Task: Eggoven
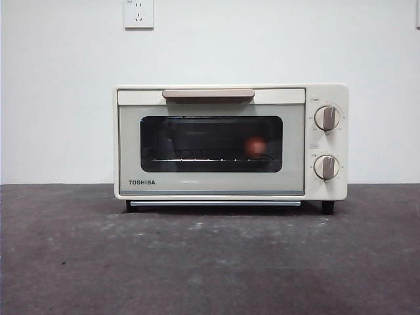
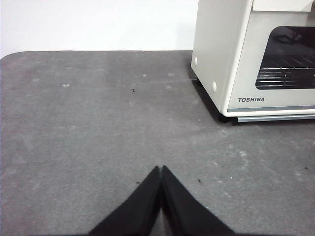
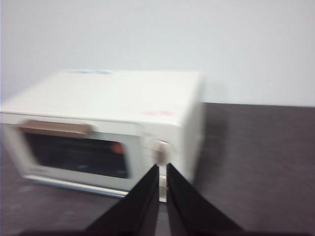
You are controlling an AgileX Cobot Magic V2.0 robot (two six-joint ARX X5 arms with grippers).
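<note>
- Egg (image 1: 255, 146) on rack behind shut oven (image 1: 230, 141) door; could roll if bumped.
- Left end effector (image 2: 161, 169) pressed together, empty, above table (image 2: 98, 123).
- Right end effector (image 3: 162, 167) nearly closed, near upper knob (image 3: 160, 151); blurred, may clip it.

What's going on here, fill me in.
Nothing is being handled right now. The egg sits inside the oven on its rack, seen through the glass toward the knob side, and the door is closed. The left gripper hangs over bare table beside the oven, jaws shut and empty. The right gripper is above the table in front of the oven's knob side, jaws nearly together, holding nothing.
</note>
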